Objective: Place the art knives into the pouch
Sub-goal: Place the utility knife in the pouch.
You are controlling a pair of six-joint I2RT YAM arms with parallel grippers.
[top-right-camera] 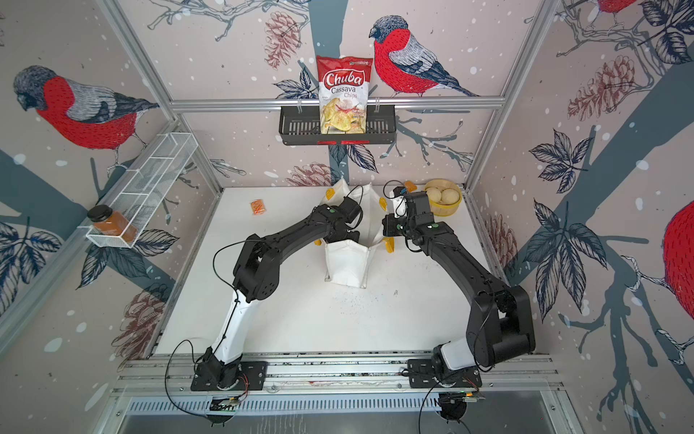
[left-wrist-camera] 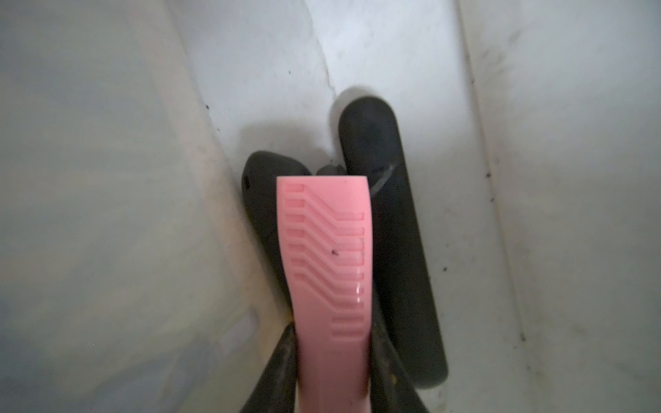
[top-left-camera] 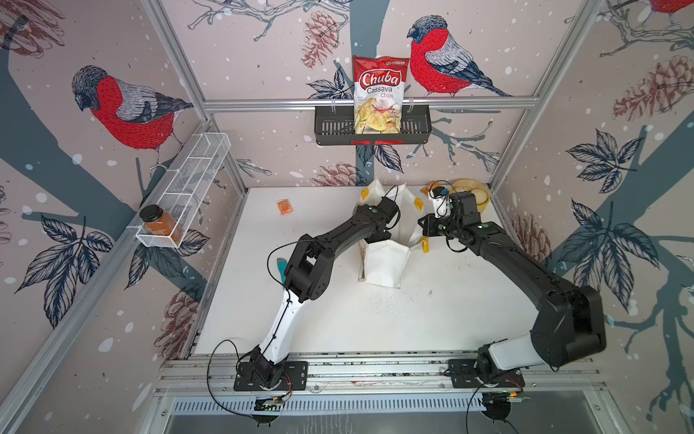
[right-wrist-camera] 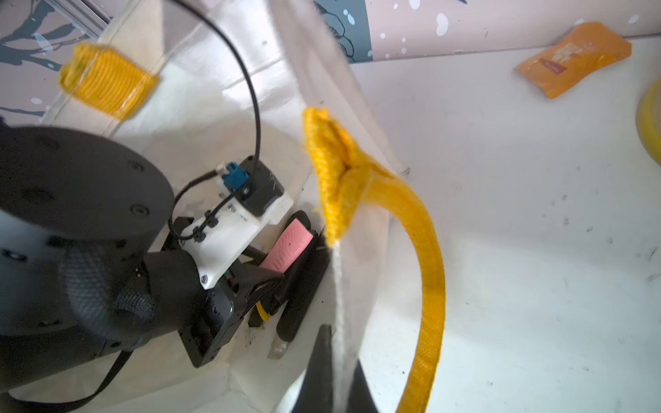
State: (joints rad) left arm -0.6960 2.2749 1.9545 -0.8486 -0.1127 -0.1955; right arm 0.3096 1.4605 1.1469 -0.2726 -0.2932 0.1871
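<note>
The pouch stands open at the back middle of the table, white with yellow handles. My left gripper reaches down inside it, shut on the art knife, a pink ribbed handle held between two black fingers. In the right wrist view the pink knife hangs just above dark things on the pouch floor. My right gripper is shut on the pouch's rim fabric, holding that side up. In both top views the left gripper's jaws are hidden inside the pouch.
Two dark elongated objects lie on the pouch floor. A yellow bowl with round pale things stands at the back right, an orange packet beside it. Another orange packet lies back left. A teal object lies by the left arm.
</note>
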